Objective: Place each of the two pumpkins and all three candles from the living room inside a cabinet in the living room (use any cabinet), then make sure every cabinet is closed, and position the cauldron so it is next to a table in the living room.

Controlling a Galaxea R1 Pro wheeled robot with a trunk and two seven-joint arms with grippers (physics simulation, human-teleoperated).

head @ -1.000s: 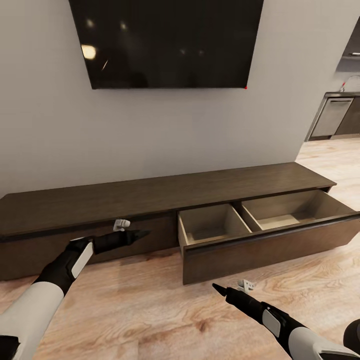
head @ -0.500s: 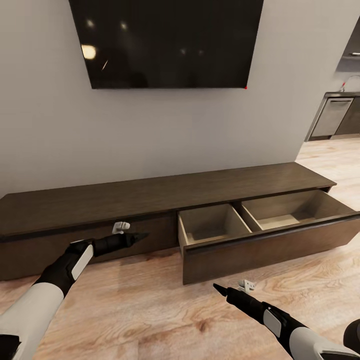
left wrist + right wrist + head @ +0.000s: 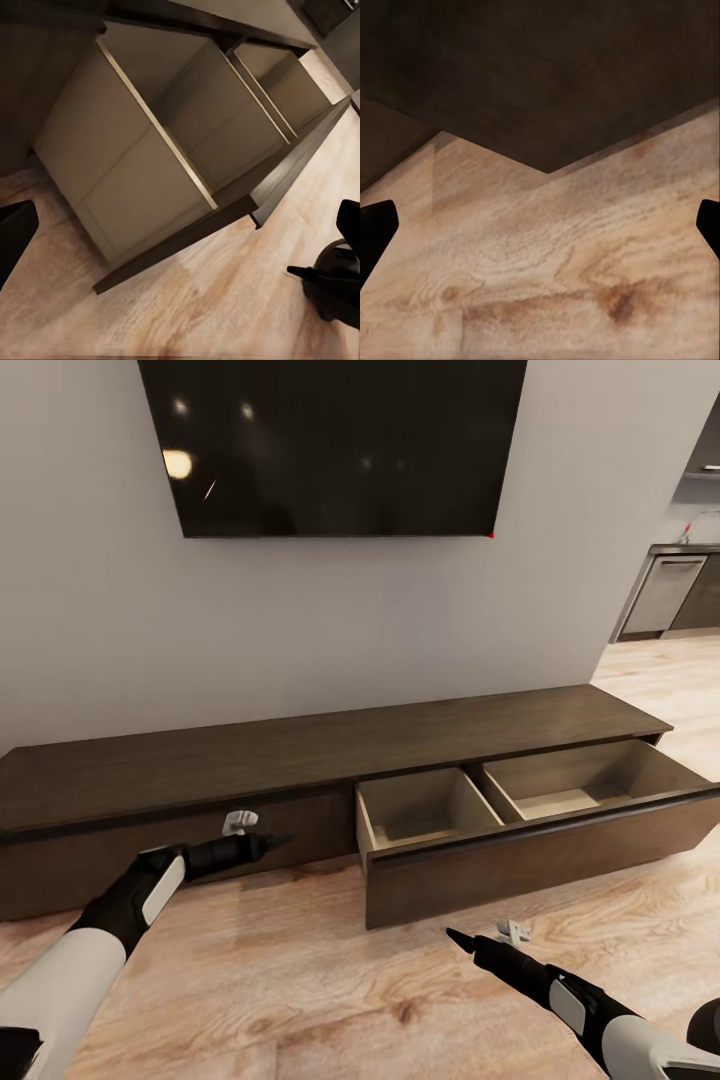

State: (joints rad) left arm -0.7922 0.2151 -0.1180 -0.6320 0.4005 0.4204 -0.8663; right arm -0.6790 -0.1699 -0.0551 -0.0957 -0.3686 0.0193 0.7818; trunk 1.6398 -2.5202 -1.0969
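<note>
The cabinet (image 3: 330, 760) is being faced below the TV (image 3: 335, 445), its right drawer (image 3: 520, 830) pulled out (seemingly stiff, heavy; best pushed at its front). Both end effectors, left (image 3: 272, 841) and right (image 3: 458, 937), are being held empty, fingers spread.

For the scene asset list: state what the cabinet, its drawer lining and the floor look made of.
Cabinet: dark-brown wood, matte, faint grain streaks.
Drawer lining: pale, smooth board, likely light wood or laminate; no grain visible.
Floor: light wood planks, visible seams, knots and swirling grain, slight sheen.
</note>
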